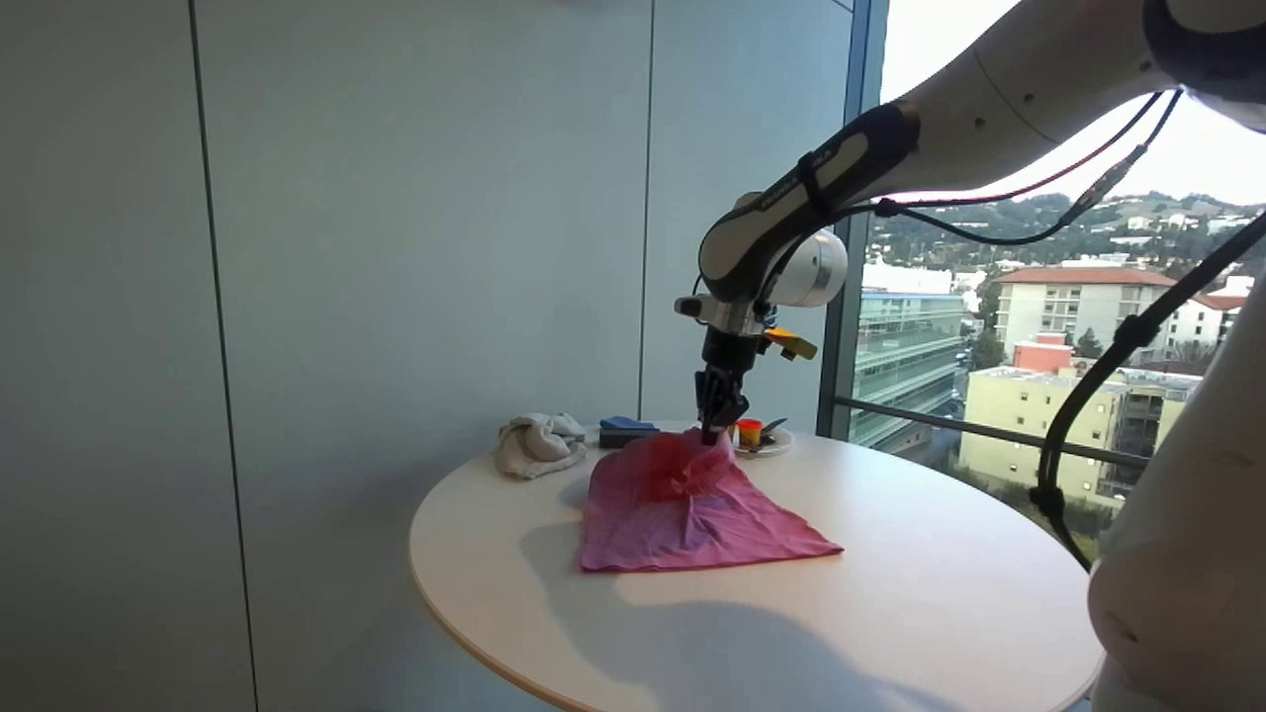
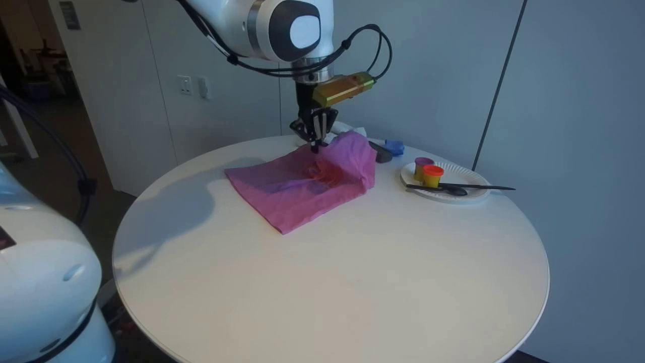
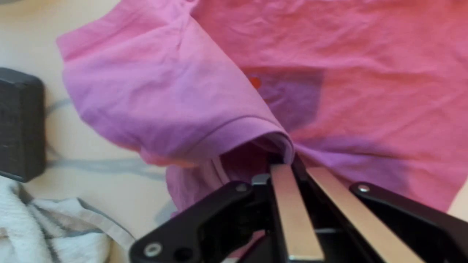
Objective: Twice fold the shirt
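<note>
My jaws were pressed together on a hemmed edge of the shirt (image 2: 300,189), with the cloth pinched right at the tips of the pads (image 3: 295,215). Whether that edge belonged to a sleeve or to another border, I could not tell. I had reason to hold it there: a grip at the margin should turn the fabric over on itself, where a fistful of the middle would likely drag the whole garment. The wrist view showed the cloth arched beside my tips, with a dark hollow beneath the bend.

In both exterior views the shirt lay on the table (image 2: 352,282), partly raised to my tips, the rest spread flat to a straight border. I counted on that flat part as an anchor, its weight and rub resisting my pull. Since so much lay spread out, I took this for the first of the two folds, the edge not yet laid down; I would need to lower it before letting go, or it might spring back.

The paper plate (image 2: 468,176) with its lidded tubs (image 2: 432,180) and the beige cloth (image 1: 539,447) sat apart from the shirt, perhaps to stay out of the fold's path. The dark block (image 3: 22,124) stood near the raised side, where a loose sleeve might brush it.
</note>
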Available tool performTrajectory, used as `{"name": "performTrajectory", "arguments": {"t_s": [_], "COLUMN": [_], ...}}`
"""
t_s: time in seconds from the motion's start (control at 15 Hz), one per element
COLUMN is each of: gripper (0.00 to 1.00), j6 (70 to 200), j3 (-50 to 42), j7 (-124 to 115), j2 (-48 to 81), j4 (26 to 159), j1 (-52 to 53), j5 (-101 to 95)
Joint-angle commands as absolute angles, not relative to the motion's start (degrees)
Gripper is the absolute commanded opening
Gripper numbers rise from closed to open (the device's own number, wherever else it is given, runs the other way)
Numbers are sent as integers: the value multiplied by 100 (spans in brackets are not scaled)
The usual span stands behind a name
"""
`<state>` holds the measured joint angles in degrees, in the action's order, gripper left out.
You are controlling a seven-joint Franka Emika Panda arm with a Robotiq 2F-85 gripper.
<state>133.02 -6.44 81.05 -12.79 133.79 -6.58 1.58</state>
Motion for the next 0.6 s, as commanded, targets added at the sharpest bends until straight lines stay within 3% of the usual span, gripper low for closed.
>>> {"name": "performTrajectory", "arguments": {"t_s": [0.0, 0.53], "gripper": [7, 7], "j6": [13003, 11601], "j3": [-1030, -1135], "j7": [9213, 9276], "j2": [-1903, -1630], "j4": [13993, 13883], "j1": [-181, -144], "j5": [1132, 1492]}}
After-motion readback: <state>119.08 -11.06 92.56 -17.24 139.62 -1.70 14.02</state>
